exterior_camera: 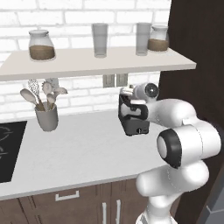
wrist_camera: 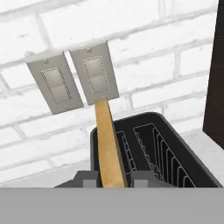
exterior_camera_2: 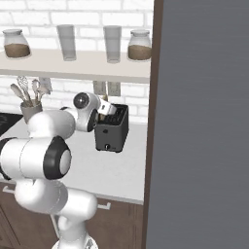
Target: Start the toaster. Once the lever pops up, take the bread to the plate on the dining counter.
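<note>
In the hand view the bread [wrist_camera: 107, 144], a thin tan slice seen edge-on, stands between my two fingertips [wrist_camera: 89, 180]. My gripper [wrist_camera: 114, 180] is shut on it, just over the left slot of the black toaster [wrist_camera: 175, 153]. I cannot tell whether the slice is fully out of the slot. From the base, the toaster [exterior_camera: 133, 120] [exterior_camera_2: 112, 130] sits on the white worktop by the brick wall, with my gripper [exterior_camera: 127, 94] [exterior_camera_2: 104, 109] right above its top. The plate and the dining counter are out of view.
A grey utensil cup [exterior_camera: 46, 117] stands left of the toaster and a black cooktop [exterior_camera: 6, 148] lies at the far left. A shelf [exterior_camera: 96, 63] with jars and glasses hangs overhead. A tall dark cabinet [exterior_camera: 197, 52] [exterior_camera_2: 204, 121] closes off the right side. Two wall outlets [wrist_camera: 94, 76] sit behind the toaster.
</note>
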